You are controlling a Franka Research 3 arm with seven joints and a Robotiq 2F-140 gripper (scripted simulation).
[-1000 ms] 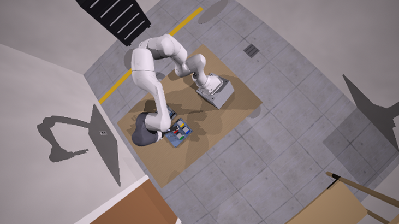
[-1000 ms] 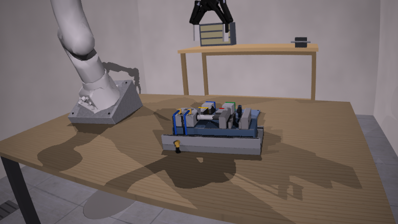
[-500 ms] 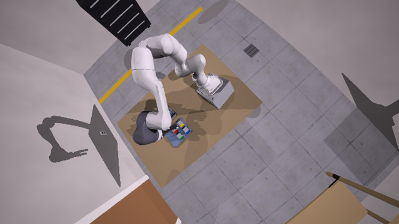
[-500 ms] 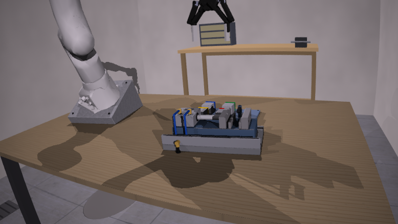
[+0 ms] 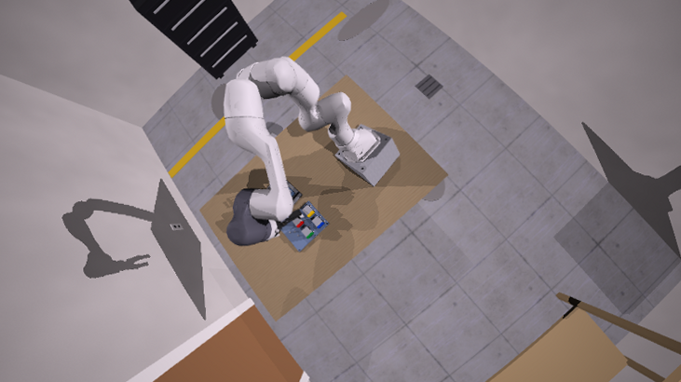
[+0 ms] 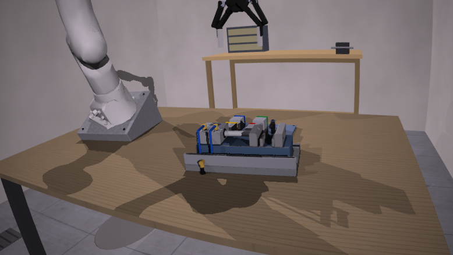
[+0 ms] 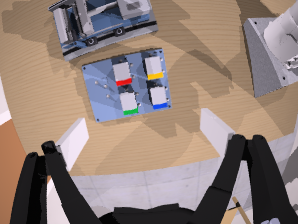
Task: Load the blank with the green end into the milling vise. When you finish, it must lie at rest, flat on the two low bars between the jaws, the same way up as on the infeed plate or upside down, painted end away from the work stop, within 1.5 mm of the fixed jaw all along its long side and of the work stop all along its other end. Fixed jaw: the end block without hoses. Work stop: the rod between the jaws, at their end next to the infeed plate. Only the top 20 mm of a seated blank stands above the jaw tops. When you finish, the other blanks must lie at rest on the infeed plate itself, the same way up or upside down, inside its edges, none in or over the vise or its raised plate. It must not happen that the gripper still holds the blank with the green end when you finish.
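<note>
Tool spread wide and holding nothing, hanging high at the upper middle of the exterior frame.

From the wrist view, the green-ended blank lies on the blue infeed plate at centre frame beside three others tipped red, yellow and blue, with the vise in the upper left. Both sit on a striped wooden counter crossed by broad arm shadows. Grey tiled floor, a yellow line and pale walls surround it; a second wooden table stands behind.
</note>
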